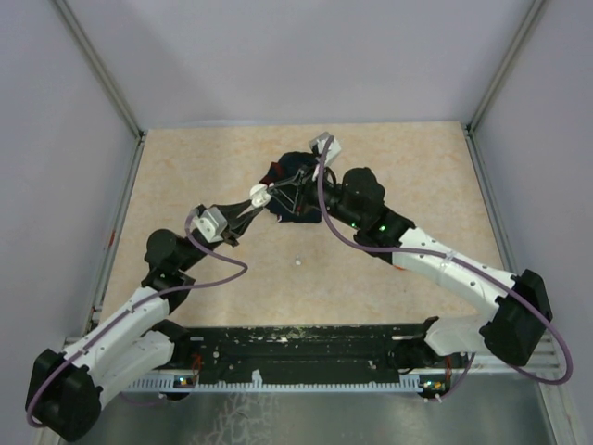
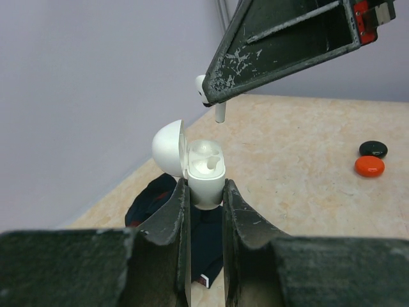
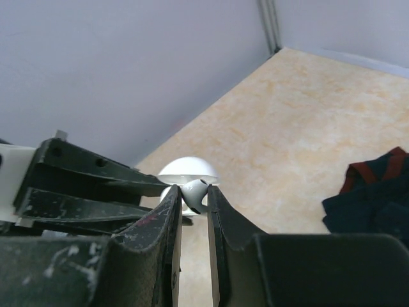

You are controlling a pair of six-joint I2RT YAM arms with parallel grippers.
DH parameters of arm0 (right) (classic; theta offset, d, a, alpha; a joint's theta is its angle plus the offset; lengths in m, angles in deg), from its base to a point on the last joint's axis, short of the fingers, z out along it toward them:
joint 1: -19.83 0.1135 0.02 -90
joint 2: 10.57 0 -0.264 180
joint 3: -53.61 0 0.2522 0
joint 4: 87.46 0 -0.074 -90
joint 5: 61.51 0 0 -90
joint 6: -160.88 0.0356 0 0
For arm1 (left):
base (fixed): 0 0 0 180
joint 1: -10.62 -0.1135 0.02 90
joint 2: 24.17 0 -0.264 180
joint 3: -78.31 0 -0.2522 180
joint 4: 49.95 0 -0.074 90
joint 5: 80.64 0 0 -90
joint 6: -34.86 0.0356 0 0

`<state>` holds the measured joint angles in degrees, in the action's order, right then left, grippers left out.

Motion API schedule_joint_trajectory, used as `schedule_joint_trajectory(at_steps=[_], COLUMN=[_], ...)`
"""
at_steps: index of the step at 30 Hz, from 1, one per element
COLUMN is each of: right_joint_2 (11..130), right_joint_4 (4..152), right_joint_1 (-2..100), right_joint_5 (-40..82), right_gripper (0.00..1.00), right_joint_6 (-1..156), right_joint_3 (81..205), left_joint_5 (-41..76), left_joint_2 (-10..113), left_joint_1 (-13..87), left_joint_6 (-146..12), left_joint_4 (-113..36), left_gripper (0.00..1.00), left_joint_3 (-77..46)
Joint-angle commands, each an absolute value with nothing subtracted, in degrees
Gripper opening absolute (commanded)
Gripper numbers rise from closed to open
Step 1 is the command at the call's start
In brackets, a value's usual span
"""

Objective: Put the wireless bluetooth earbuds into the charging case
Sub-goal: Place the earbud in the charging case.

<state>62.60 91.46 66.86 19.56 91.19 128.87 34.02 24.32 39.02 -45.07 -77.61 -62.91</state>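
Insertion step: left hand [image 2: 206, 187] pinching the open charging case [image 2: 206, 169] upright; right hand [image 3: 193, 195] pinching a white earbud [image 2: 209, 96] stem-down at the case's 12 o'clock, not touching; next move calls for stem alignment, then gentle lowering

At frame centre the earbud [image 2: 219, 114] hangs just above the open charging case [image 2: 206, 174]. The cloth [image 2: 152, 199] lies lower left on the bench [image 2: 300, 160], discs [image 2: 369, 166] far right.
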Motion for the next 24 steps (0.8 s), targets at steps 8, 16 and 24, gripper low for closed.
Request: schedule_joint_trajectory(at_steps=[8,16,24], right_joint_2=[59.8,60.8,61.5], right_joint_4=[104.3,107.7,108.5], right_joint_1=[70.5,70.6,70.6], right_joint_5=[19.3,18.7,16.9], right_gripper=[0.17,0.16,0.16], right_joint_6=[96.0,98.2,99.5], right_joint_3=[125.2,123.5,123.6], left_joint_5=[37.4,37.7,37.7], left_joint_2=[21.0,20.1,20.1], left_joint_1=[39.1,39.1,39.1], left_joint_6=[-43.6,-45.4,-46.4], left_joint_4=[-85.0,-85.4,-85.8], left_gripper=[0.02,0.02,0.02], left_joint_3=[-66.7,-67.3,-67.5])
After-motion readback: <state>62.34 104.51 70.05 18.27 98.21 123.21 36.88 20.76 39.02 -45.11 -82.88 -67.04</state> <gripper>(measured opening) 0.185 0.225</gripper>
